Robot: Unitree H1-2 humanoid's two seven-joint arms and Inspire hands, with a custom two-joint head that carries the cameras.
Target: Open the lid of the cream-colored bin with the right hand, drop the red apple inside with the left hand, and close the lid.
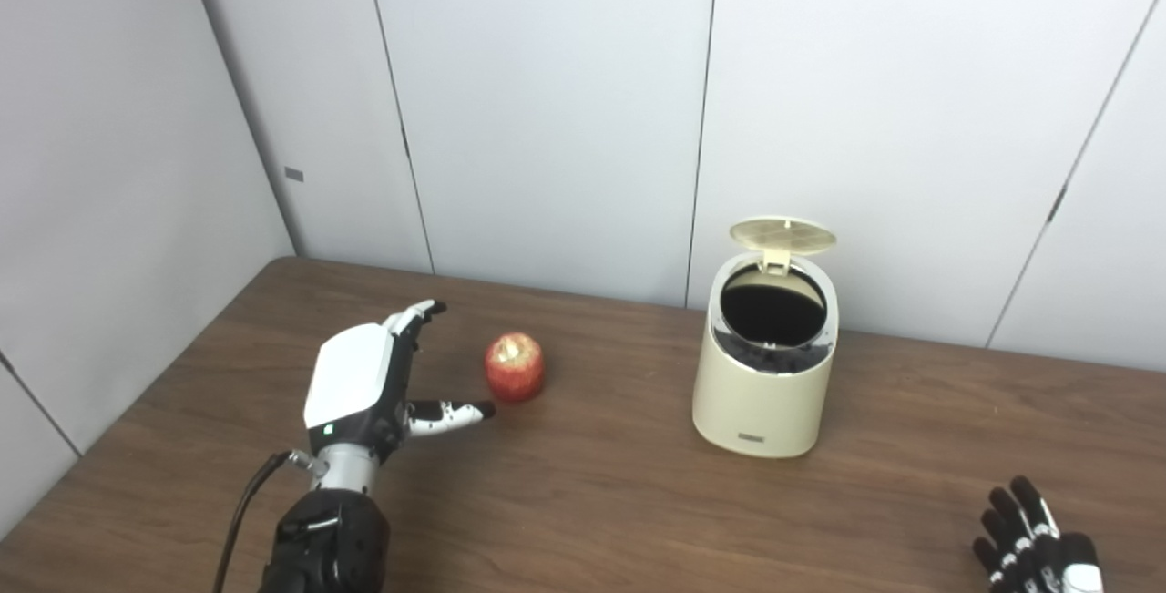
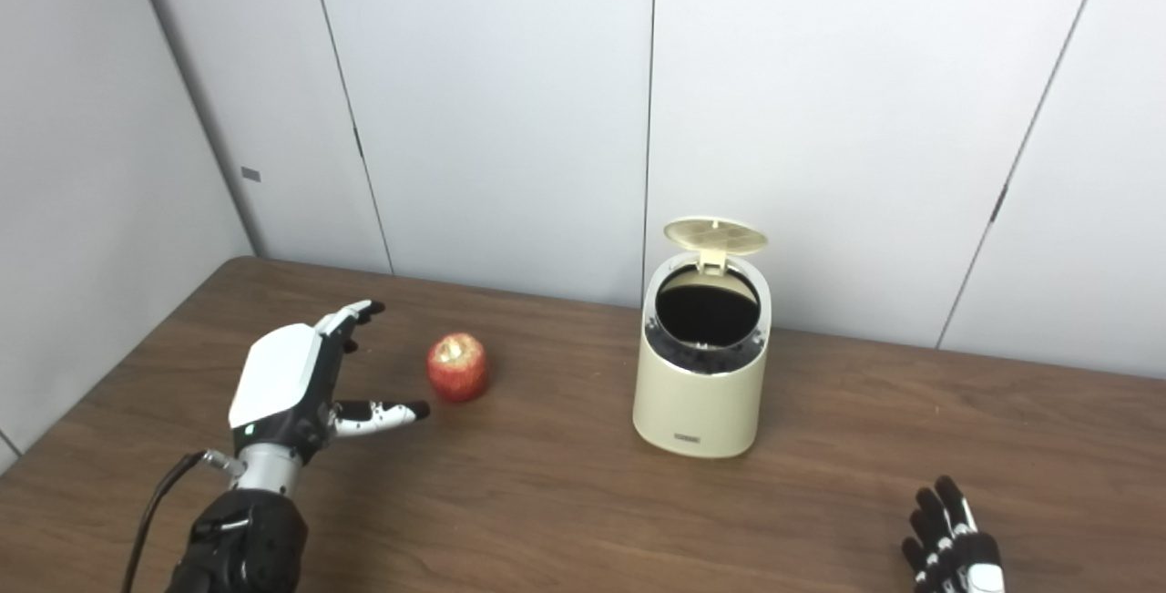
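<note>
One step of three looks done already: the round ribbed lid (image 1: 783,235) of the cream-coloured plastic bin (image 1: 763,393) stands tipped up on its far hinge, and the dark mouth is open toward the room. The bin sits a little right of centre on the brown wood-grain table (image 1: 592,502), toward the far edge by the grey panel wall (image 1: 547,101).

The step in hand, as I read it, is the pickup of the apple. The small red apple (image 1: 515,367) rests upright on the table to the left of the bin, well apart from it, with nothing touching it. The white-backed left hand (image 1: 369,383) hovers just left of the apple, its back turned up and to the left, fingers (image 1: 414,315) stretched toward the far side and the thumb (image 1: 451,414) pointing right, its tip near the apple's near side. The hand is part open and holds nothing.

Next, I judge, it must slide right so the apple sits between thumb and fingers, then close around it, lift, and carry it right over the bin's opening.

The black-fingered right hand (image 1: 1034,543) waits low at the near right corner, fingers splayed apart and empty, well clear of the bin; it will be wanted again for the lid.
</note>
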